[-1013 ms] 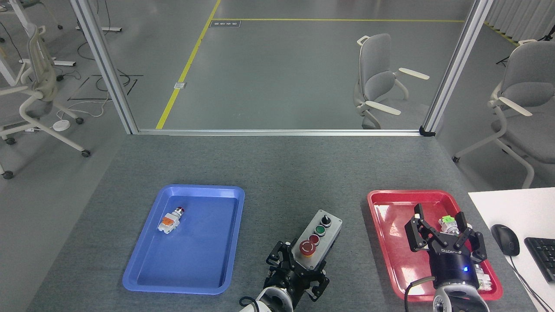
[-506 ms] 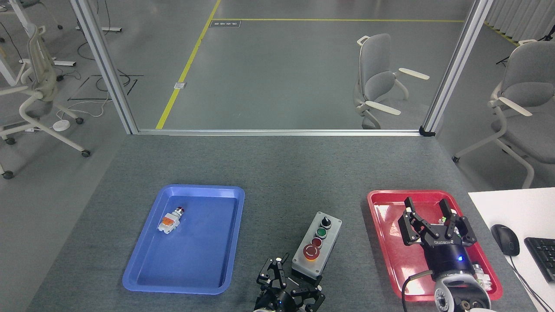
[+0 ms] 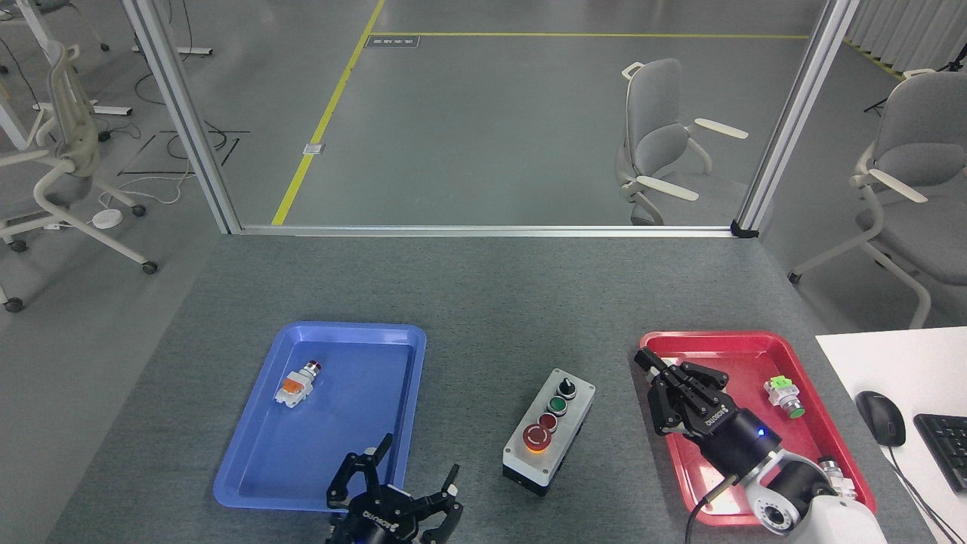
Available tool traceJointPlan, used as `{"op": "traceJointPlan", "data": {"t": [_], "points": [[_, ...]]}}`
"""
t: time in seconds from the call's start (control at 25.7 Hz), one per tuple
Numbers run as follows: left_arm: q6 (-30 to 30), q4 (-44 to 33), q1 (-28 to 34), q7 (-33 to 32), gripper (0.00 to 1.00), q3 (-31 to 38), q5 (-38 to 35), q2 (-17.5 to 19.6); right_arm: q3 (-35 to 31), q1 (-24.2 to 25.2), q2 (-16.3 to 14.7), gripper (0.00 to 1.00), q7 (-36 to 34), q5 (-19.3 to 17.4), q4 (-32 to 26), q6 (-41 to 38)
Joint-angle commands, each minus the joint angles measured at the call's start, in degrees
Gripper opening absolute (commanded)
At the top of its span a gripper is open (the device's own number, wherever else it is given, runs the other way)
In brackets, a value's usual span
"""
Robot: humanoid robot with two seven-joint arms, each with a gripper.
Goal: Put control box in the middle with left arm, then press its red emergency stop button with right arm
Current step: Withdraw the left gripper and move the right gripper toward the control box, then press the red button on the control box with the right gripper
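The control box (image 3: 549, 431) lies flat on the bare grey tabletop (image 3: 483, 302), in the middle between the two trays, its long side running slightly slantwise. Its red emergency stop button (image 3: 537, 436) is at the near end of the row, below a small red button, a green button and a black knob. My left gripper (image 3: 415, 465) is open and empty at the bottom edge, left of the box and apart from it. My right gripper (image 3: 663, 366) hovers over the red tray's left rim, pointing up-left, right of the box; its fingers overlap from this angle.
A blue tray (image 3: 249, 483) on the left holds a small orange-and-white push-button (image 3: 297, 384). The red tray (image 3: 710, 336) on the right holds a green-capped part (image 3: 784, 397). A mouse (image 3: 880, 417) and a keyboard (image 3: 944, 446) lie on a white desk at far right.
My left gripper let go of the control box and drew back to the left. The box now rests on the table. My right gripper swung left across the red tray, uncovering the green-capped part.
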Motion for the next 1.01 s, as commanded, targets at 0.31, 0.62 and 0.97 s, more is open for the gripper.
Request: {"op": "traceJointPlan", "data": {"t": [0.31, 0.62, 0.97], "points": [[-3.05, -2.37, -1.02, 0.15, 0.99, 24.3, 3.17, -0.95, 17.96, -9.35, 6.35, 0.0, 0.12, 5.81, 11.91, -0.38], [-2.61, 4.84, -6.48, 0.15, 0.99, 28.08, 9.68, -0.87, 18.76, -7.94, 6.09, 0.0, 0.12, 6.95, 12.35, -0.38], [-2.69, 5.02, -6.12, 1.38, 0.99, 29.49, 9.06, -0.25, 18.14, -6.18, 1.78, 0.0, 0.2, 6.95, 12.97, -0.38]]}}
